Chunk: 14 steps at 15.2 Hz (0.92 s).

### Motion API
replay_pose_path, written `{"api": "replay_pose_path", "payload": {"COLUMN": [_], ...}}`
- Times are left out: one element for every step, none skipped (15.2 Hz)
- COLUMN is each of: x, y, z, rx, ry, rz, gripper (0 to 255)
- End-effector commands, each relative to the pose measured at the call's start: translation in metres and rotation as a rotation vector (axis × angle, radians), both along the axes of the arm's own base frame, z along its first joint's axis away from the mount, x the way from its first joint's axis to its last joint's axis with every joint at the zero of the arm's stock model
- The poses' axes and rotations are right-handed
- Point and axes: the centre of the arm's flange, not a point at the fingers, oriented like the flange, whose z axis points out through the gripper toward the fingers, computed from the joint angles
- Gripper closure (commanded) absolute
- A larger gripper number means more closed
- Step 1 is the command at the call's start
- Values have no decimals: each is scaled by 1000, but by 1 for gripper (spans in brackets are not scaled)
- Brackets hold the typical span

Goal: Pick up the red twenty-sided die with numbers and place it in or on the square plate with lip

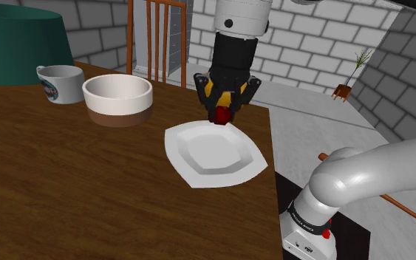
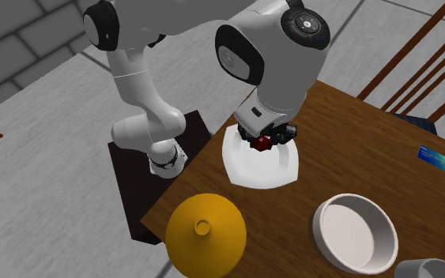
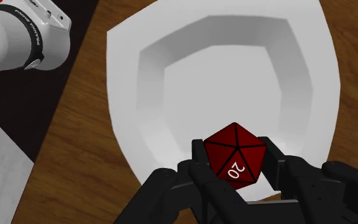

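Over one edge of the square plate (image 3: 126, 76), the black gripper (image 3: 236, 172) clasps the red die (image 3: 233, 149), its 2 fingers closed against opposite sides. The die is faceted in flat triangles outlined in thin black lines, and 1 face reads 20 in white. The plate is plain glossy white, with bowed sides, pointed corners, a broad raised lip and a sunken squarish centre. It lies on a brown wood-grain table (image 1: 66, 185). Well apart from it stand a round white bowl (image 1: 117, 96) with a brown base and a pale mug (image 1: 60, 83) with a dark patterned band. A smooth yellow dome (image 2: 205, 234) with a knob and a small blue card (image 2: 434, 158) with unreadable print also rest on the table.
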Motion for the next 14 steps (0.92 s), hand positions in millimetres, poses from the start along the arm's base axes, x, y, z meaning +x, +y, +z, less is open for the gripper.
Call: {"api": "replay_pose_path", "payload": {"x": [-7, -7, -7, -7, -7, -7, -7, -7, -7, -7, -7, -7, -7, -7], "y": [13, 13, 13, 13, 13, 13, 13, 13, 13, 13, 13, 13, 13, 13], "z": [-7, -13, -18, -23, -29, -34, -39, -44, -50, -55, -60, -66, -67, -67], "rx": [0, 0, 0, 0, 0, 0, 0, 0, 0, 0, 0, 0, 0, 0], "ry": [0, 0, 0, 0, 0, 0, 0, 0, 0, 0, 0, 0, 0, 0], "rz": [-2, -2, -2, -2, -2, -2, -2, -2, -2, -2, -2, -2, -2, -2], "gripper": [255, 255, 255, 255, 255, 255, 255, 255, 255, 255, 255, 255, 255, 255]}}
